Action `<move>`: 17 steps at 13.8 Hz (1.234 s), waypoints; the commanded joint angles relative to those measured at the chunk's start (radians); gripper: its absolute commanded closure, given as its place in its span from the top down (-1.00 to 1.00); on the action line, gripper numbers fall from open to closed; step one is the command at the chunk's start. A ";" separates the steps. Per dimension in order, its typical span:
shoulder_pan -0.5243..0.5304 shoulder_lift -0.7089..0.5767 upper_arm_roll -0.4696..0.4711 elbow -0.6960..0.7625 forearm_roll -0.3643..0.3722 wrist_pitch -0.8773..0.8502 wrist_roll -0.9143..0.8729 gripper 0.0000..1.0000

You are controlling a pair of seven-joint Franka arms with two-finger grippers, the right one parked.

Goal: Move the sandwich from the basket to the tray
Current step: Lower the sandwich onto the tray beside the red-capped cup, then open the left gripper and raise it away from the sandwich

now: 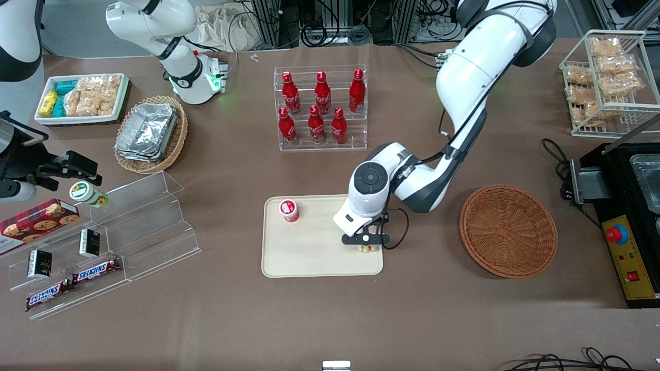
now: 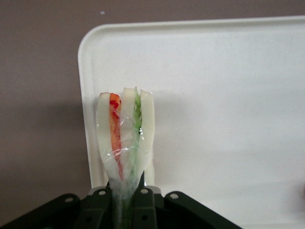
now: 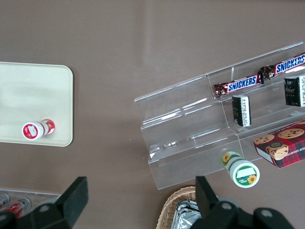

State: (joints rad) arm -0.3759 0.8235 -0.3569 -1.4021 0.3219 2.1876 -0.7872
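The sandwich (image 2: 125, 138), a plastic-wrapped wedge of pale bread with orange and green filling, is held upright between the fingers of my gripper (image 2: 126, 200), which is shut on it. In the front view the gripper (image 1: 367, 246) hangs low over the cream tray (image 1: 309, 257), at the tray's corner nearest the basket, and the sandwich (image 1: 368, 249) peeks out under it. The tray (image 2: 228, 95) fills the wrist view beneath the sandwich. The reddish-brown wicker basket (image 1: 508, 230) lies empty beside the tray, toward the working arm's end.
A small red-and-white cup (image 1: 290, 210) stands on the tray. A rack of red bottles (image 1: 320, 108) stands farther from the camera. A clear stepped shelf (image 1: 103, 242) with snacks lies toward the parked arm's end. A black control box (image 1: 626, 226) sits beside the basket.
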 commanded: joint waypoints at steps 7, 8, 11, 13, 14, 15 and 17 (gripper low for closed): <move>0.002 0.014 0.001 0.035 -0.098 -0.028 0.002 0.99; 0.008 0.002 -0.001 0.038 -0.118 -0.078 0.006 0.99; 0.063 -0.079 -0.008 0.043 -0.254 -0.254 0.123 0.99; 0.095 -0.147 -0.008 0.043 -0.276 -0.392 0.167 0.99; 0.101 -0.182 -0.005 0.041 -0.270 -0.461 0.178 0.98; 0.127 -0.219 -0.005 0.038 -0.268 -0.520 0.222 0.98; 0.184 -0.276 -0.005 0.037 -0.270 -0.618 0.302 0.98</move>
State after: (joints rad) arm -0.2426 0.6181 -0.3591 -1.3327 0.0718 1.6413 -0.5561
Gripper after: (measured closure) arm 0.004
